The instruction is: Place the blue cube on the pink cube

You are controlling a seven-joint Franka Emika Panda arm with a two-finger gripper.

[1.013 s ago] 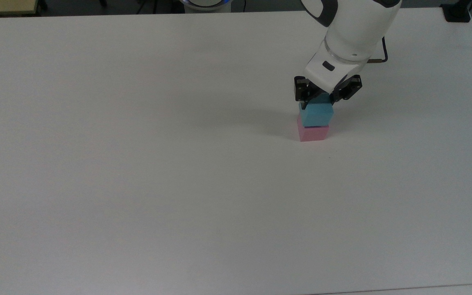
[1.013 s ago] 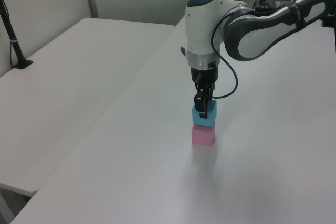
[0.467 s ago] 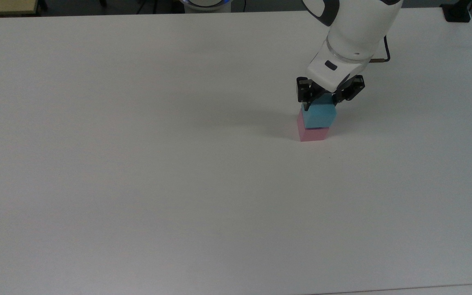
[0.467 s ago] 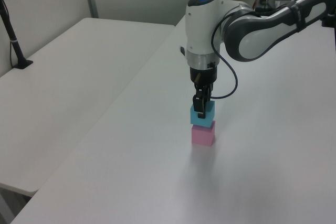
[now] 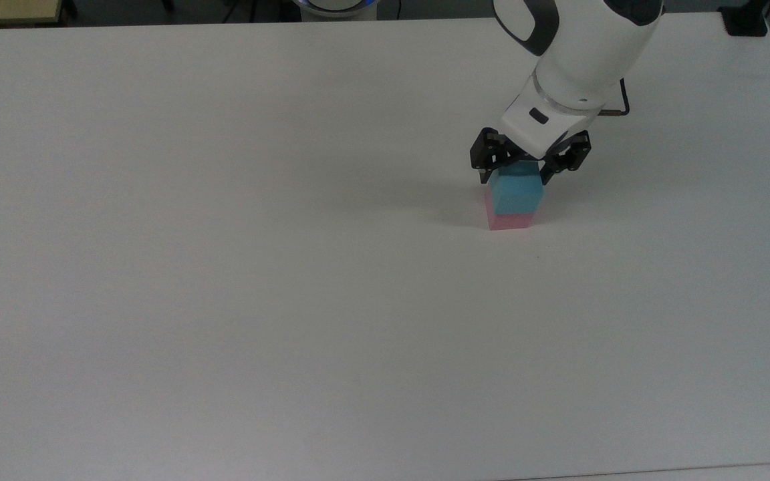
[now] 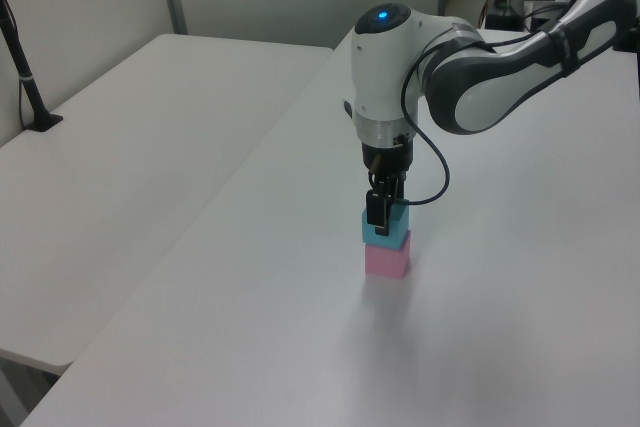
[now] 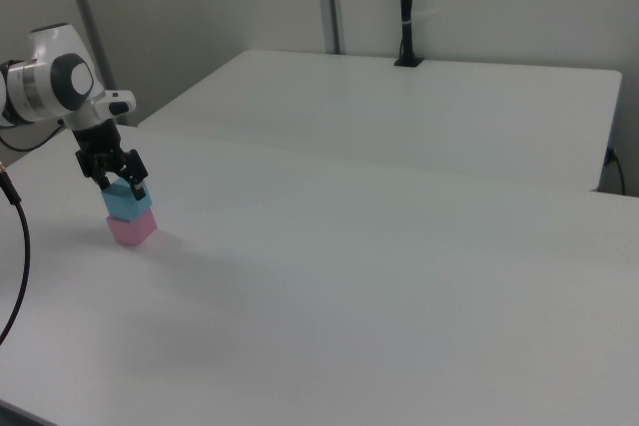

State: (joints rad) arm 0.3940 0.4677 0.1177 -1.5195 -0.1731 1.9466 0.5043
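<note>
The small matte sky-blue cube sits squarely on top of the small pastel pink cube, the 2 forming a short stack on the plain white counter, toward the top view's right. The white arm's black 2-finger gripper points down over the stack, its jaws spread a little wider than the blue cube and flanking its upper part. In the left view, 1 finger hangs in front of the blue cube above the pink cube.
</note>
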